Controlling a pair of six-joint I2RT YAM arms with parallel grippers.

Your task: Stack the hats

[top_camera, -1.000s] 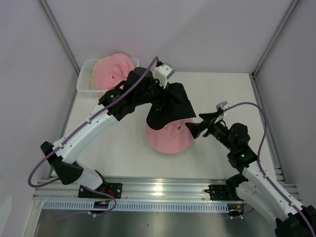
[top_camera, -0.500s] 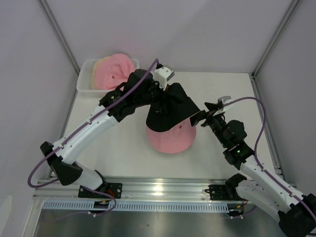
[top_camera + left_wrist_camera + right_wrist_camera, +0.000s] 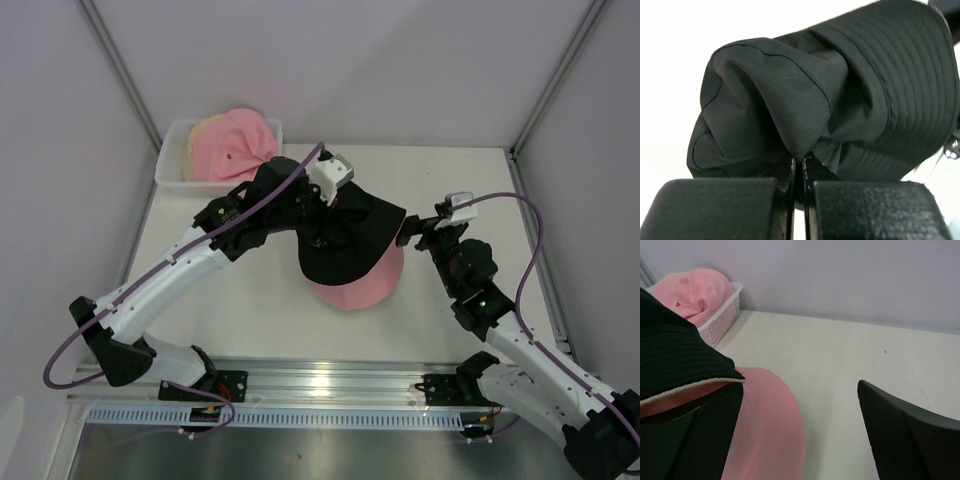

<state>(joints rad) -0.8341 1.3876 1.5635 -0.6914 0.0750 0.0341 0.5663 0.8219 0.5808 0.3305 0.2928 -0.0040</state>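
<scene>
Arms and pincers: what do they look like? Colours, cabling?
Left arm and right arm: white links, black joints, a purple cable looped along each, white camera block at the wrist. Left pincer and right pincer: black, fingers finely textured. Red light on the left arm.

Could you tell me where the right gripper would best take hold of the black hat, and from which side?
Probably the brim edge of the black hat nearest the right gripper, approached from the robot's right. The left gripper is shut on bunched fabric on the other side, so this brim juts out as a thin flap above the pink hat, and the open gripper could close across it.
</scene>
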